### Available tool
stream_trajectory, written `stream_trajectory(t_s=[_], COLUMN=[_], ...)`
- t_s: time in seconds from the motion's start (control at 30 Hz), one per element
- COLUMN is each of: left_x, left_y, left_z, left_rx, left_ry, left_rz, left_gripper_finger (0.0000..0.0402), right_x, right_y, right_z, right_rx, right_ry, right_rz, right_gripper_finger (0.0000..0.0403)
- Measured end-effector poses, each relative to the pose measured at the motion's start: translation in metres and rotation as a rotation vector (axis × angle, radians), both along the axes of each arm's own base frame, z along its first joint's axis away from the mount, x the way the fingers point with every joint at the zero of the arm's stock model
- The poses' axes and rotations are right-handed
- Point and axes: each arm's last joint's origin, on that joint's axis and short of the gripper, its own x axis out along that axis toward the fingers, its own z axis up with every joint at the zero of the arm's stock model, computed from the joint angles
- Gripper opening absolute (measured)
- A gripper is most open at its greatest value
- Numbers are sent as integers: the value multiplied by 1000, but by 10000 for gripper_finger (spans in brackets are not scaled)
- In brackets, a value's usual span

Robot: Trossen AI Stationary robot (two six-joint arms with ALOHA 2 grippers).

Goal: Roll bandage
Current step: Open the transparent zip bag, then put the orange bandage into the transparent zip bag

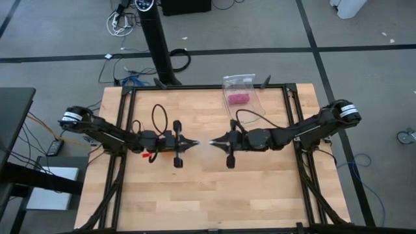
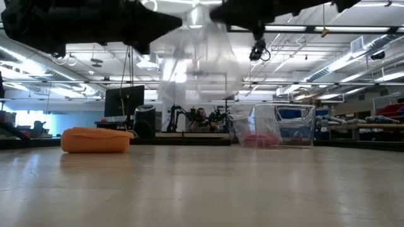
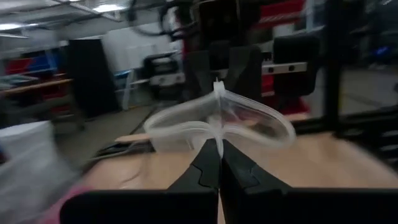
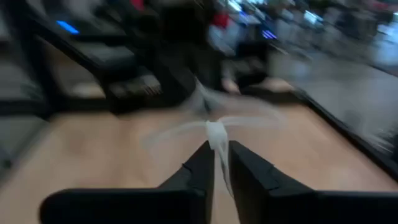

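Note:
The orange bandage (image 2: 96,140) lies on its side on the table as a squat roll, partly hidden under my left arm in the high view (image 1: 164,155). No gripper touches it. Above the table's middle, my left gripper (image 1: 197,143) and my right gripper (image 1: 211,142) point at each other, both level. A clear plastic bag (image 2: 202,57) hangs between them, clear of the table. My left gripper (image 3: 219,146) is shut on the bag. My right gripper's (image 4: 221,146) fingers stand slightly apart, with the bag's edge between their tips. My left gripper pinches the clear bag's mouth edge (image 3: 217,127) between its two fingertips, coming level from the table's left. The mouth gapes in a loop beyond the fingers, and the bag hangs lifted clear. My right gripper comes level from the table's right, its fingertips (image 4: 205,152) on either side of the bunched opposite edge (image 4: 216,132). The film lies against one finger; I cannot tell whether both still press it.
A second clear zip bag (image 1: 239,91) with a pink bundle (image 1: 238,99) stands at the table's far edge (image 2: 271,129). A dark post (image 1: 159,45) rises behind the far edge. Bare wood shows on the near half of the table (image 1: 208,195).

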Motion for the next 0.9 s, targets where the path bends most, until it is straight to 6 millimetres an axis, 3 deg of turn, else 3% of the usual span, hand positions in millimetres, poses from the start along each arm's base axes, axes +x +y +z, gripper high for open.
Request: stream_trajectory(t_s=[0.23, 0.43, 0.6, 0.9], left_x=[-24, -41, -57, -84], left_y=[17, 30, 39, 50], left_z=[3, 12, 21, 37], left_rx=[97, 137, 135, 68], left_ry=[50, 126, 169, 130], left_rz=[188, 312, 445, 561], left_gripper_finger=[1, 1, 1, 1], right_x=[-23, -10, 25, 122], right_y=[-3, 2, 11, 8], right_z=[6, -13, -34, -67], right_rx=[-39, -50, -34, -141], right_ry=[122, 154, 147, 272], right_rz=[-178, -172, -52, 64], right_gripper_finger=[126, 172, 187, 220])
